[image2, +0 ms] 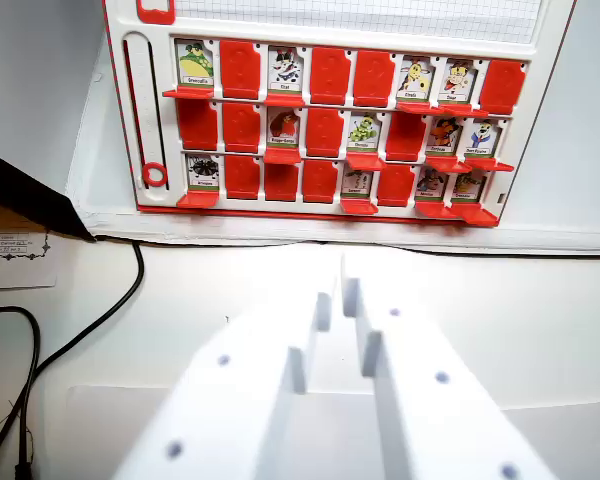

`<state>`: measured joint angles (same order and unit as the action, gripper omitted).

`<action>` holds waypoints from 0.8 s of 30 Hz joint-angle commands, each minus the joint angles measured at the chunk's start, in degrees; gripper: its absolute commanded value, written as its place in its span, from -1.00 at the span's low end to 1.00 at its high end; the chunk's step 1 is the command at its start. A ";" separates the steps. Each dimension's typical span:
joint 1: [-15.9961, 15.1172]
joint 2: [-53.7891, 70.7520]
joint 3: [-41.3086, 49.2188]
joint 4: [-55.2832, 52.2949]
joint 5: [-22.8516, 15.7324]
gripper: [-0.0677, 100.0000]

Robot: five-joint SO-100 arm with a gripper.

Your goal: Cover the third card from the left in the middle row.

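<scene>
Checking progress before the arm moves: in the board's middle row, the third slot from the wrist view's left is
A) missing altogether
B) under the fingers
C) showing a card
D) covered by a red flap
C: the third slot shows an open card, with red flaps on both sides.

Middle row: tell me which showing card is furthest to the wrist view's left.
The brown-figure card, third slot from the left; both slots to its left are covered in red.

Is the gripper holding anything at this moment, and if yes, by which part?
Nothing is held. The gripper hangs over the bare white table, its jaws nearly together with only a thin empty gap between them, apart from the red card board.
</scene>
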<state>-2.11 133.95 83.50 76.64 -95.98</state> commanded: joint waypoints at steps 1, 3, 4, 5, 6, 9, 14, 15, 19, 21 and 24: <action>0.26 -0.26 -1.85 -0.18 0.18 -1.00; 0.26 -0.26 -0.79 -0.88 0.26 -1.00; 0.35 -0.26 0.09 -1.32 0.26 -1.00; 0.44 0.00 1.23 -1.85 0.26 -1.00; 0.44 0.26 2.72 -2.72 0.18 -1.00; 0.44 1.05 7.12 -5.89 -0.62 -1.00; 1.41 1.14 14.41 -11.34 0.79 -1.00; 1.76 0.97 16.00 -12.83 0.18 -1.00; 2.72 -0.09 22.76 -19.69 -1.32 -1.00; 2.99 -1.14 25.31 -22.76 -1.23 -1.00; 3.25 -3.43 28.48 -27.51 -1.23 -1.00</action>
<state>0.62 131.40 111.27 55.02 -96.94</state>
